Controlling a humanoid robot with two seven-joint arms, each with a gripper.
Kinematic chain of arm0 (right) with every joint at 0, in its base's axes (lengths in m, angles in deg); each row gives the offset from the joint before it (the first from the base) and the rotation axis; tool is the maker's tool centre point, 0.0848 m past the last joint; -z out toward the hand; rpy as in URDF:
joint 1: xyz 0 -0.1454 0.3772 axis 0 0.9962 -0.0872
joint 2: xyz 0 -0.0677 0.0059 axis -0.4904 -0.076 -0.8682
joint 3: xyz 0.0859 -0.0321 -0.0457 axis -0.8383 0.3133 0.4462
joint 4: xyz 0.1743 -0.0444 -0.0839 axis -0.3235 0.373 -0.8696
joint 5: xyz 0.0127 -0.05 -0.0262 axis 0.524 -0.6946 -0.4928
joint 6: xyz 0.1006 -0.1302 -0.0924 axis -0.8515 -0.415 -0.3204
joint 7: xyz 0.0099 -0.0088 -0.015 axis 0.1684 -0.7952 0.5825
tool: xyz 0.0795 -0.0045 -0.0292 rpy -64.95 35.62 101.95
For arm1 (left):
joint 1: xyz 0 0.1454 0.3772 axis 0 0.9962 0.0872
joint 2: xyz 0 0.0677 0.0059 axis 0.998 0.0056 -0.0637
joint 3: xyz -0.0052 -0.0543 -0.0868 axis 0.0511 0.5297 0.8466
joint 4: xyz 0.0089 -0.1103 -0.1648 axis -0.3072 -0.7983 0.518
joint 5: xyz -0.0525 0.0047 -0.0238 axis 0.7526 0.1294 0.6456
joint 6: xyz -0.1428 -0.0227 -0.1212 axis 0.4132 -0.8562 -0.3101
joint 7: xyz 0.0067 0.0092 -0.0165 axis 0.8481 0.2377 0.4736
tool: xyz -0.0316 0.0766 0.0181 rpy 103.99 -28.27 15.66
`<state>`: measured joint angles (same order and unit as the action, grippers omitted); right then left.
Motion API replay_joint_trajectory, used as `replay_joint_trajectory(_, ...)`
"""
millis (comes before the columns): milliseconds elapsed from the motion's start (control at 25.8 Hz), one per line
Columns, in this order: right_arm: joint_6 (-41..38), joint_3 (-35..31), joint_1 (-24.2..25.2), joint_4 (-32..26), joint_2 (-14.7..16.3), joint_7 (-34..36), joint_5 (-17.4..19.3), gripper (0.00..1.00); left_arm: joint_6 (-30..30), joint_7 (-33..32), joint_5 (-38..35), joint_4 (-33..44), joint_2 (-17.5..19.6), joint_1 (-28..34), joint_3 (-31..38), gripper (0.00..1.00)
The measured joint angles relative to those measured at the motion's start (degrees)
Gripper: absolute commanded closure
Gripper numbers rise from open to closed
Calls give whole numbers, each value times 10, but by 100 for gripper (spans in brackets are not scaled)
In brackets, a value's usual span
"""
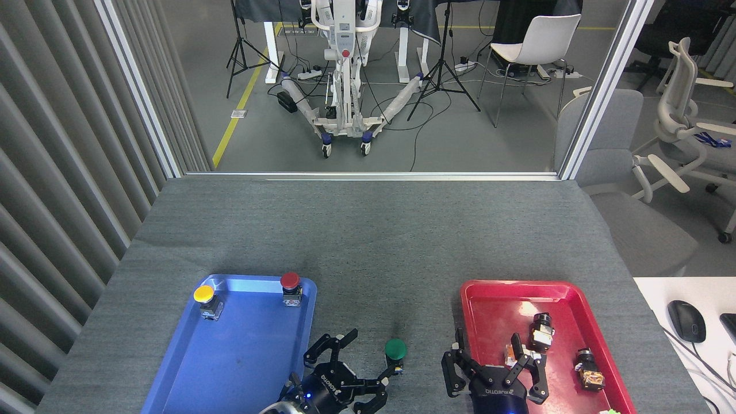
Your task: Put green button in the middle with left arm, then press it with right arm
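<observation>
The green button [395,351] stands upright on the bare grey cloth [397,259] between the two trays, near the table's front edge. My left gripper [362,359] is open just left of it, fingers spread wide; one fingertip [397,368] lies close beside the button's base, and whether it touches is unclear. My right gripper [493,362] is open at the bottom, over the near left part of the red tray [477,299], a short way right of the button.
A blue tray [241,356] at the left holds a yellow-capped button [204,298] and a red-capped button [290,286]. The red tray carries several small black-and-metal parts [541,330]. A computer mouse [686,320] lies on a white desk at the right.
</observation>
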<state>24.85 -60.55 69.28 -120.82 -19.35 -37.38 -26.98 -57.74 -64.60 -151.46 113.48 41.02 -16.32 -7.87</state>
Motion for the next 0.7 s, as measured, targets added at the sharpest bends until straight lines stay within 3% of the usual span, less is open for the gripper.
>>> replay_joint_trajectory(155,-1,3,0,1,0,-1,1,20,0,-3,11,112,48,81,81,1)
replay_joint_trajectory(310,-25,15,-3,3,-2,-4,0,53,-8,-4,53,192,71,155,204,2)
replay_joint_trajectory(465,-53,38,-7,8,-5,-1,-2,82,-15,-4,105,217,78,188,334,2)
replay_joint_trajectory(619,-70,59,-9,18,-6,2,-3,100,-12,-4,125,202,84,195,402,1)
replay_joint_trajectory(697,-71,68,-15,30,-7,0,-3,100,-11,-5,128,192,89,196,415,1)
